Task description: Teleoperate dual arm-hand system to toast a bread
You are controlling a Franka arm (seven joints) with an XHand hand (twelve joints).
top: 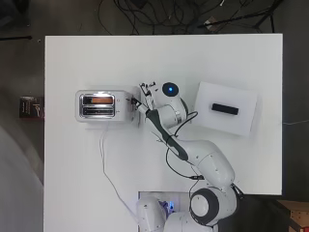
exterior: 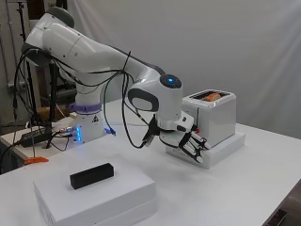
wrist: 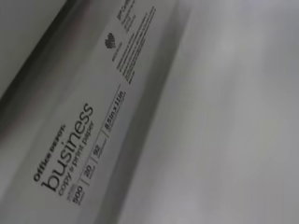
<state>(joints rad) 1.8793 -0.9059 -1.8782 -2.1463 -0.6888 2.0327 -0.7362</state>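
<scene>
Hand (exterior: 192, 145) at toaster (top: 101, 106) lever end, fingers curled, nothing seen in grasp; contact w/ lever can't be told. Bread (exterior: 213, 97) already in slot, top poking out. Step, by judgement: lever press. Next calls for fingertip on lever, straight push down. Toaster: boxy, glossy white shell, metal top, on flat white pack (exterior: 221, 149). Counter (top: 72, 183) matte white.

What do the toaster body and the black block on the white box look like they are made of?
Toaster: white glossy shell, probably plastic or painted metal; its top plate looks like bright brushed metal around the slots. Black block: matte, reflects nothing, sharp-edged; possibly foam, rubber or plastic, the look leaves it open. The white box under it looks like cardboard.
</scene>
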